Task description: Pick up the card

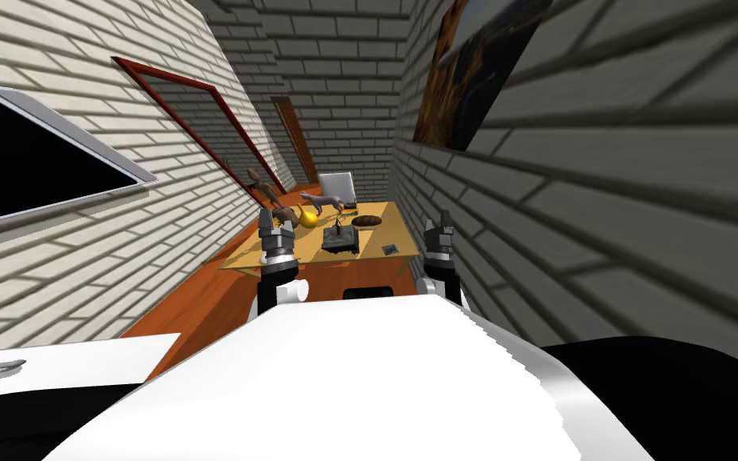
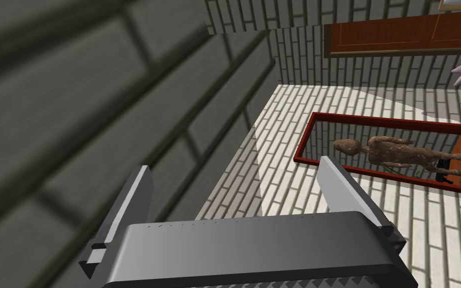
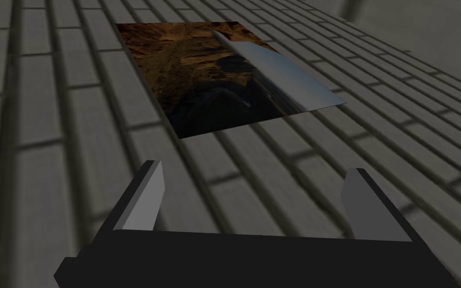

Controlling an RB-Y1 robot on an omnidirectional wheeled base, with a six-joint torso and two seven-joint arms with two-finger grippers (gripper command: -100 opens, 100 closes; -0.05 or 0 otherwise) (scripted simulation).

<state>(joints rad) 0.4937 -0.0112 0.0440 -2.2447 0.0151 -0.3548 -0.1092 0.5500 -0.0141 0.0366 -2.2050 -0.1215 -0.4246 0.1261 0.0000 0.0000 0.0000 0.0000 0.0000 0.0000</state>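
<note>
1. Starting at the fingers (image 2: 135, 200) of the left gripper (image 2: 234, 167), we found both blades spread wide with nothing between them. Beyond them stood a brick wall and, at about two o'clock, a brown figurine (image 2: 399, 152).
2. The right gripper (image 3: 255, 171) was likewise released, blades apart and empty. In the head view it hung at the right side of the table (image 1: 319, 258), near four o'clock of the tabletop.
3. The pale wooden top carried several things. A dark boxy object (image 1: 340, 238) sat near the middle, a yellow pot (image 1: 308, 218) at eleven o'clock from it and a brown loaf (image 1: 366, 220) at one o'clock.
4. The card (image 1: 389, 250) lay flat at roughly four o'clock from the dark object, close to the table's near right corner and apart from everything else. The right gripper stood at about two o'clock from it, much nearer than the left.
5. We judged the card to be very light, thin and fairly stiff. It would probably slide on the smooth top, and a hard squeeze could bend it.
6. Since it lay flush with the wood, we reckoned a grip across its face would fail. The better hold seemed to be one edge, with a blade above and a blade below. Nudging the card past the table's nearby rim might be needed first.
</note>
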